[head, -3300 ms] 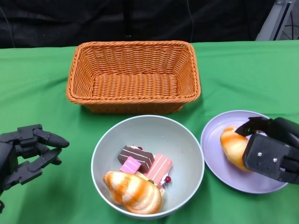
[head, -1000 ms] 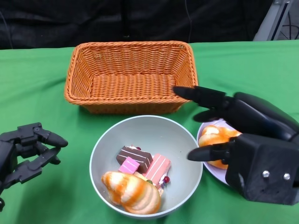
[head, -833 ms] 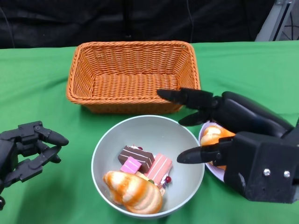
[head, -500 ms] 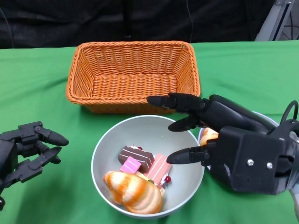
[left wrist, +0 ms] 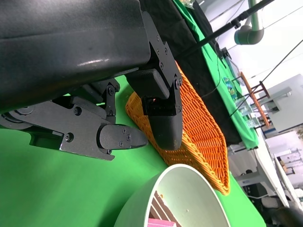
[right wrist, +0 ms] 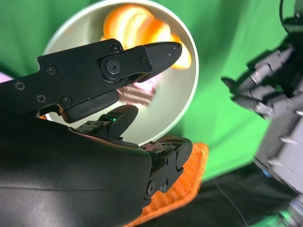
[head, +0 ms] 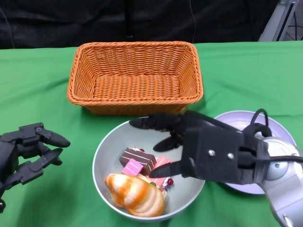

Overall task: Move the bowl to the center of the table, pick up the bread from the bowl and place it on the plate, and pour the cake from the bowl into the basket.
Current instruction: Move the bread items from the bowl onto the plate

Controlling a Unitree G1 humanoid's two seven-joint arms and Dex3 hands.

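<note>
The bowl (head: 109, 151) stood on the green table (head: 38, 85) near its front edge, about midway between the left and right edges; it contained one striped bread (head: 135, 194) at its near side, with a brown cake (head: 137, 158) and pink cake pieces (head: 132, 168) just behind the bread. The right hand (head: 189, 149) hovered over the right part of the bowl, fingers (head: 147, 123) spread apart and extended toward the left, holding nothing; whether they touched the cake pieces could not be told. The plate (head: 279, 130) lay toward the right edge of the table, largely hidden behind the right hand, so its contents could not be seen. The left hand (head: 26, 151) was near the front left corner, well apart from the bowl, fingers nearly closed and gripping nothing. The basket (head: 135, 78) stood behind the bowl, toward the far edge, with nothing visible inside it.
</note>
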